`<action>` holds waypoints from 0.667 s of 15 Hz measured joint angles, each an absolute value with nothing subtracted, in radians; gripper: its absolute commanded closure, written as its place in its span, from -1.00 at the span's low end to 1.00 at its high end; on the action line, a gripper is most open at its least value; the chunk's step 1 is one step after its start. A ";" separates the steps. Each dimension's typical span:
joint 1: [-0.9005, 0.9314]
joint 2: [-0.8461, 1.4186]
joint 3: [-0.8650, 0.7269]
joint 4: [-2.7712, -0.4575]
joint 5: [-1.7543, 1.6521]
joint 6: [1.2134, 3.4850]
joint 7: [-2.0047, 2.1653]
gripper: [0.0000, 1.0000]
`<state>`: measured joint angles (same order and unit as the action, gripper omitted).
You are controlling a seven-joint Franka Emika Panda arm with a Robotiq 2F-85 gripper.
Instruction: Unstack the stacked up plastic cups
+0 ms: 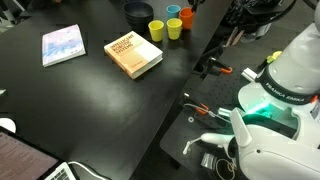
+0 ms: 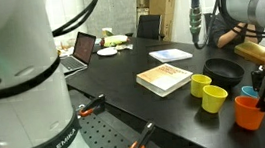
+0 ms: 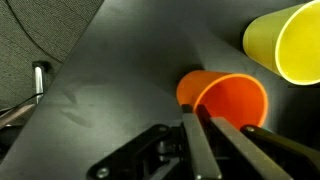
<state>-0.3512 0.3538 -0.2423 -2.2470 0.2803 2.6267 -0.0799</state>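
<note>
Two yellow cups (image 1: 156,30) (image 1: 175,28) stand apart on the black table, also seen in the other exterior view (image 2: 201,84) (image 2: 214,98). A teal-blue cup (image 1: 174,11) (image 2: 247,93) stands behind them. The orange cup (image 1: 187,16) (image 2: 248,111) (image 3: 232,95) sits next to it, apart from it. My gripper (image 3: 192,112) (image 2: 261,96) has its two fingers pressed close together at the orange cup's rim, apparently pinching the wall. One yellow cup (image 3: 285,42) shows at the upper right of the wrist view.
A wide dark bowl (image 1: 138,12) (image 2: 223,71) stands beside the cups. A tan book (image 1: 133,55) (image 2: 163,77) and a blue booklet (image 1: 63,45) (image 2: 171,55) lie farther along the table. A laptop (image 2: 82,52) sits at the far end.
</note>
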 measured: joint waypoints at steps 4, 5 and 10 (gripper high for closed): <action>-0.368 0.357 -0.211 -2.246 0.299 2.638 -0.104 -0.51; -0.367 0.355 -0.211 -2.246 0.294 2.635 -0.103 -0.65; -0.348 0.288 -0.220 -2.240 0.213 2.527 -0.077 -1.00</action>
